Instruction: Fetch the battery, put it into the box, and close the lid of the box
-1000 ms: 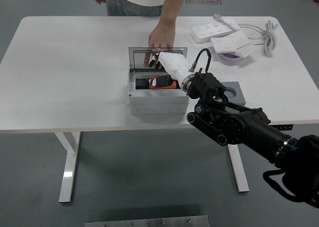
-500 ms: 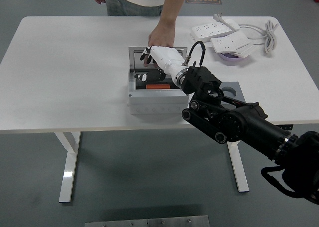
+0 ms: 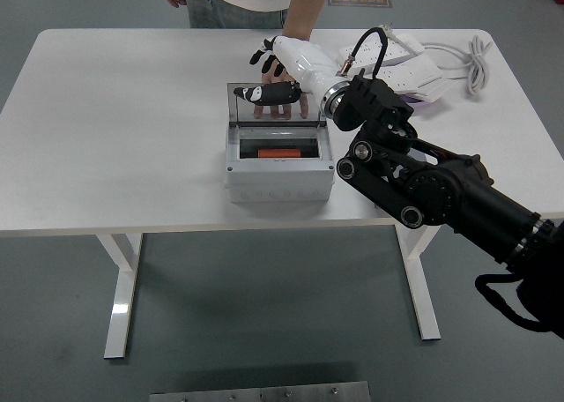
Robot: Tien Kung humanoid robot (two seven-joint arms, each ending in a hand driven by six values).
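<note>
A grey box (image 3: 279,180) stands at the table's middle with its clear lid (image 3: 275,105) standing open at the back. An orange and black battery (image 3: 283,152) lies inside it. My right hand (image 3: 275,67) is raised above the lid's top edge, fingers spread and empty. A person's hand (image 3: 284,109) rests behind the lid, fingers seen through it. The left arm is out of view.
White power strips (image 3: 397,63) with a coiled cable (image 3: 477,58) lie at the back right over a purple dish (image 3: 421,107). My right forearm (image 3: 423,186) crosses the table's right side. The person (image 3: 242,1) stands at the far edge.
My right hand let go of the battery in the box, then rose out and back to above the lid. The battery stays in the box.
</note>
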